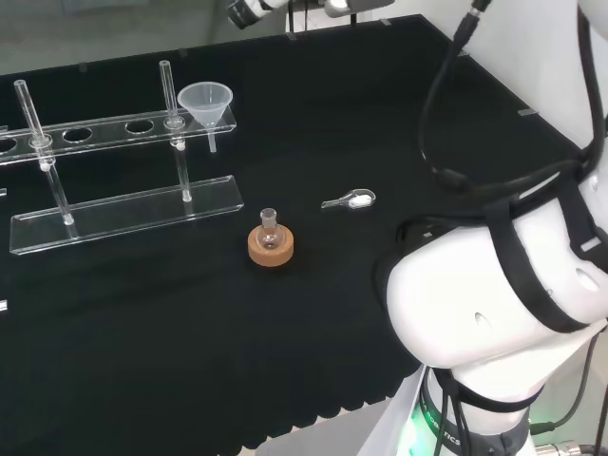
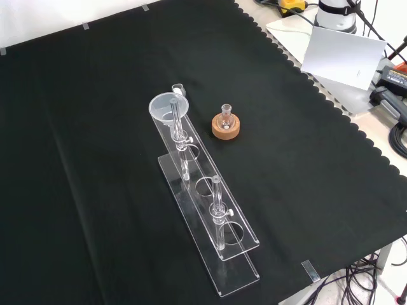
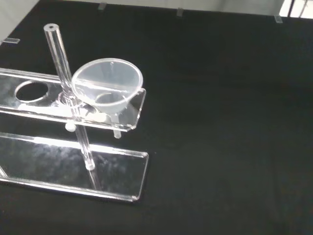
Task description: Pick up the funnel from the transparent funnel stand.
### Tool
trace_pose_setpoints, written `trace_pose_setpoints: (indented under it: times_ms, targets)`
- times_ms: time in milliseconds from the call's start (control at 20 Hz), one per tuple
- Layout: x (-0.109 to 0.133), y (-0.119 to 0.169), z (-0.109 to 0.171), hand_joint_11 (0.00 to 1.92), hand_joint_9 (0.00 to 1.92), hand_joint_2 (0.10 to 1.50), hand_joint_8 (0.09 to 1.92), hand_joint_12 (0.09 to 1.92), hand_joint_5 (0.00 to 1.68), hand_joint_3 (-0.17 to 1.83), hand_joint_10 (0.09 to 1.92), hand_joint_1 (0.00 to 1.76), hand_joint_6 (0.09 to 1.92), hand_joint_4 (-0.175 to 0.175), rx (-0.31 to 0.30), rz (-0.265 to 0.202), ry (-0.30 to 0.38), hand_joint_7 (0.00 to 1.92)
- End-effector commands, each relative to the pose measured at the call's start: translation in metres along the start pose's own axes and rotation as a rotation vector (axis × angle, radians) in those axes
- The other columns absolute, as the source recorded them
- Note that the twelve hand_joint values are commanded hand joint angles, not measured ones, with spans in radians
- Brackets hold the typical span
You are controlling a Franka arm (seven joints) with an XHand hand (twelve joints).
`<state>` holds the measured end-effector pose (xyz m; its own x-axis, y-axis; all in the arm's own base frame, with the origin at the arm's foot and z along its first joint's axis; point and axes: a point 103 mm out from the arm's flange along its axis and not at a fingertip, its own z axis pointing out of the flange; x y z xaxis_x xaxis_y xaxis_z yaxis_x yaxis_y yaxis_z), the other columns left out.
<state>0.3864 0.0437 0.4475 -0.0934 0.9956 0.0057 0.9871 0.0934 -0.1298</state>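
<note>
From where I sit I can't tell the hand's state. Working outward from the arm in the head view: a small clear spoon with white powder lies nearest on the tabletop, then a small glass flask on its cork ring, then the transparent funnel stand. The funnel sits upright in the end hole of the stand's upper shelf, just beside one of the upright rods, stem hanging through below. Task not started as I read it. Risks: clear plastic on black cloth is hard to localise, so I could misjudge the rim; the rod next to the funnel could catch the hand and tip or drag the light stand; lifting at an angle could snag the stem in the hole. No legible brands, labels or writing on any of the ware.
</note>
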Motion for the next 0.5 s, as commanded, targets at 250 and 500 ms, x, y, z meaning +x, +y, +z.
trace_pose_setpoints:
  times_ms: [250, 500]
  targets:
    - [0.029, 0.055, 0.028, 0.00, 0.00, 0.61, 0.09, 0.40, 0.00, 0.00, 0.09, 0.51, 0.09, -0.039, 0.004, -0.058, -0.011, 0.00]
    - [0.036, 0.076, 0.045, 0.00, 0.00, 0.61, 0.09, 0.40, 0.00, 0.00, 0.09, 0.52, 0.09, -0.044, 0.034, -0.056, -0.016, 0.00]
